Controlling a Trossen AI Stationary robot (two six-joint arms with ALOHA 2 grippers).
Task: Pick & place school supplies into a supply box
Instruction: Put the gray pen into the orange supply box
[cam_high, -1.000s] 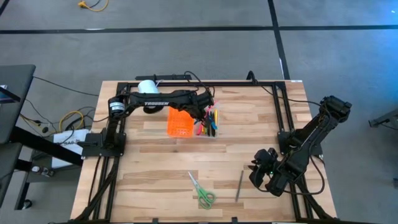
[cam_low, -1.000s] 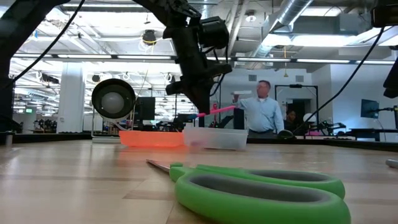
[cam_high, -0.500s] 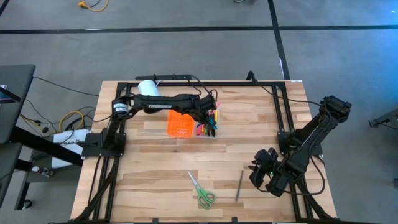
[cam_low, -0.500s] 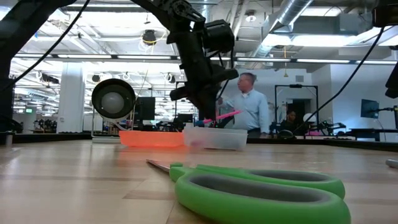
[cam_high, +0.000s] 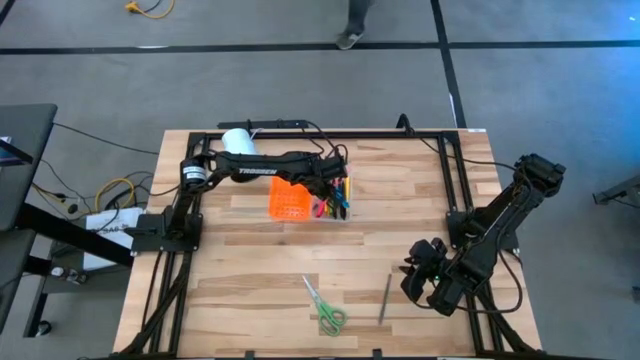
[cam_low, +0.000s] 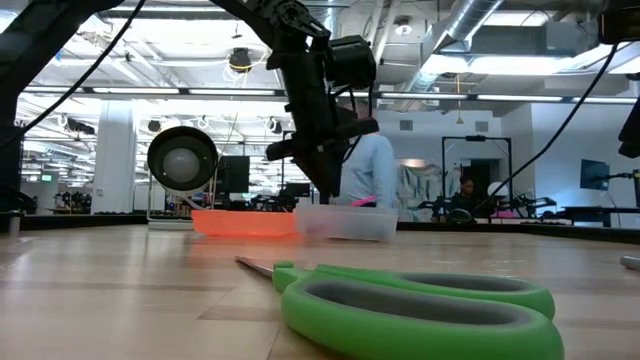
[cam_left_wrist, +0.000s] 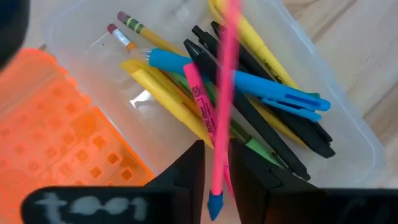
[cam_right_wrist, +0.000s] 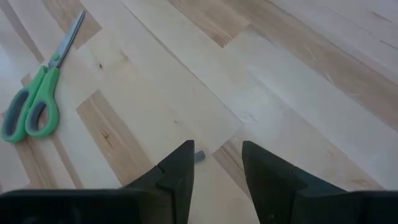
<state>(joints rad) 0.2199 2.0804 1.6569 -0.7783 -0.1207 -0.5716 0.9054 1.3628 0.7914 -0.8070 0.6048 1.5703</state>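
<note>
Looking straight down, the wooden bench (cam_high: 270, 255) takes up most of the shot, with the left arm reaching in from about 9 o'clock to the supply box (cam_high: 308, 199) sitting around 12 o'clock of bench center. Its orange lid (cam_high: 288, 198) lies flat on the 9 o'clock side, clear tray (cam_left_wrist: 348, 134) on the 3 o'clock side, already packed with yellow pencils (cam_left_wrist: 171, 102), a blue pen (cam_left_wrist: 242, 81) and black pens (cam_left_wrist: 273, 140). The left hand (cam_high: 325, 190) hovers right over that tray, fingers parted a bit with a pink pen (cam_left_wrist: 222, 93) between them; can't tell if they're touching it. The right hand (cam_high: 418, 272) waits low at roughly 4 o'clock, fingers partly open and holding nothing. Green-handled scissors (cam_high: 324, 307) lie toward 6 o'clock, and a thin dark pencil (cam_high: 384, 297) sits just beside them on the 3 o'clock side, apart.
</note>
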